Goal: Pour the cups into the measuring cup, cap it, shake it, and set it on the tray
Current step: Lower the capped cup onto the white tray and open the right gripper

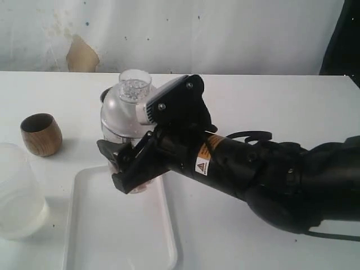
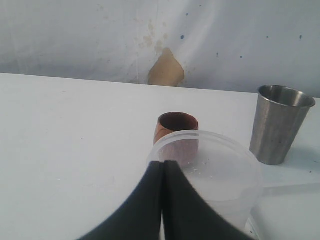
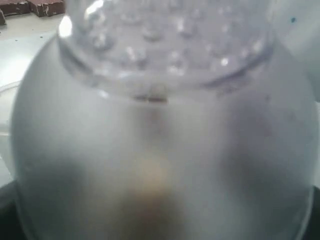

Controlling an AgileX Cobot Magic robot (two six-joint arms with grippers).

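Note:
My right gripper (image 1: pixel 113 166) reaches across to the left and is shut on the measuring cup (image 1: pixel 144 183), whose clear body is mostly hidden behind the black fingers. The clear dome cap (image 1: pixel 125 109) sits on top of it, knob (image 1: pixel 135 84) upward, and fills the right wrist view as cap (image 3: pixel 160 150). The cup is at the far edge of the white tray (image 1: pixel 115 230); whether it touches the tray I cannot tell. The brown wooden cup (image 1: pixel 41 134) stands upright to the left. The steel tumbler (image 2: pixel 278 125) stands upright beside the wooden cup (image 2: pixel 176 125). My left gripper (image 2: pixel 162 165) is shut on nothing.
A frosted translucent container (image 1: pixel 17 191) stands at the left edge, next to the tray; in the left wrist view this container (image 2: pixel 215 170) is right in front of the shut fingers. The right arm's black body (image 1: pixel 270 174) spans the table's right half.

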